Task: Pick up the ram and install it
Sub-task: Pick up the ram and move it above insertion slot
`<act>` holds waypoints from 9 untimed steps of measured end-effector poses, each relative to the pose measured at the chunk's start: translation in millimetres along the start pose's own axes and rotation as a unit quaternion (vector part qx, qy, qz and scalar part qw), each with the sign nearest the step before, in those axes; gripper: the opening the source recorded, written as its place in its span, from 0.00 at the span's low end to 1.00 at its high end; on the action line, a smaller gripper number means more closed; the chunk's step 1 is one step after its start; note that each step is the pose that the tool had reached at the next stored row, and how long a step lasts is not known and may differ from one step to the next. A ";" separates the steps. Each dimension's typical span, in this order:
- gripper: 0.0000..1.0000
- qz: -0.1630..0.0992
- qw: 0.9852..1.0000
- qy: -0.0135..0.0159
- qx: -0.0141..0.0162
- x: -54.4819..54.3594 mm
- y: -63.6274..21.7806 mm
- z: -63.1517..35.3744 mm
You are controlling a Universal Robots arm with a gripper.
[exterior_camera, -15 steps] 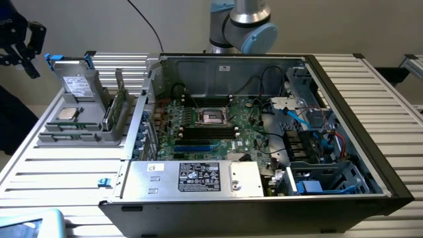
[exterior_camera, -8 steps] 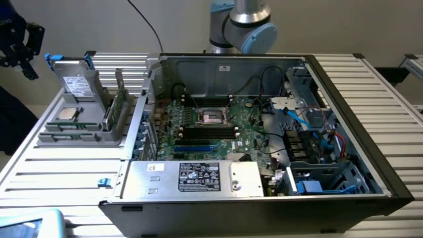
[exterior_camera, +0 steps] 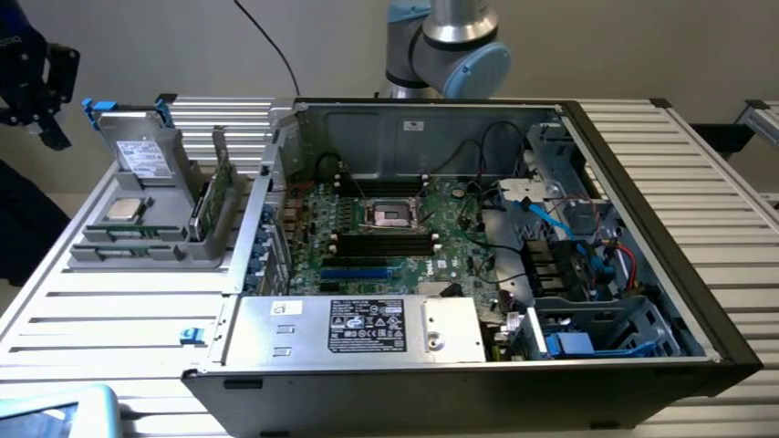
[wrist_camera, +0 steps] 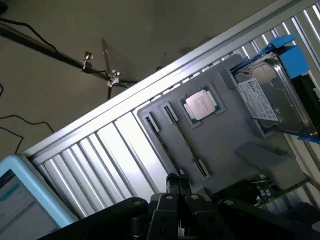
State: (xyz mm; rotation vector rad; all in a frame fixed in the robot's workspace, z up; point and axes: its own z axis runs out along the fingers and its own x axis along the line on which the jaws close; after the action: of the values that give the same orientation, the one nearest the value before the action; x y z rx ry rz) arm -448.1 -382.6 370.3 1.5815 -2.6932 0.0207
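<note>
The ram (exterior_camera: 214, 199), a long, narrow, flat green circuit-board stick, is seen standing on its long edge in a grey plastic tray (exterior_camera: 112, 256). It is set at the side of the tray nearest the gripper (wrist_camera: 178, 188). It is not held or touched.

The black gripper is carried in the air, high above the ram's side of the tray. Its fingers are drawn narrowly together, and nothing is held between them.

A small square silver processor (exterior_camera: 123, 209) lies flat on the tray, farther from the gripper than the ram is. A boxy grey drive with blue tabs (exterior_camera: 144, 151) is propped upright at one end of the tray, to one side of the line from gripper to ram.

Beyond the ram, farther again from the gripper, an open black computer case (exterior_camera: 728, 339) rests on its side on a slatted aluminium table (exterior_camera: 109, 321). A green motherboard (exterior_camera: 453, 248) is exposed inside the case, and long black memory slots (exterior_camera: 383, 240) are seen on it, with no stick seated in them. A light-blue tablet (wrist_camera: 20, 200) lies at the table's edge, away from the tray on the side opposite the drive.
</note>
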 end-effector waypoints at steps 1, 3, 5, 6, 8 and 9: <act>0.11 -0.009 1.000 -0.001 0.001 0.0 0.0 0.1; 0.11 -0.027 1.000 -0.001 0.003 0.0 0.0 0.2; 0.11 -0.046 0.999 -0.002 0.004 0.0 0.0 0.3; 0.11 -0.055 0.998 -0.002 0.005 0.0 0.0 0.3; 0.11 -0.073 0.997 -0.002 0.005 0.0 0.0 0.3; 0.11 -0.082 0.997 -0.002 0.006 0.0 0.0 0.4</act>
State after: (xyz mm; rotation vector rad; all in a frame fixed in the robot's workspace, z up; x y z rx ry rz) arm -448.1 -382.6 369.9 1.8017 -2.5618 0.0294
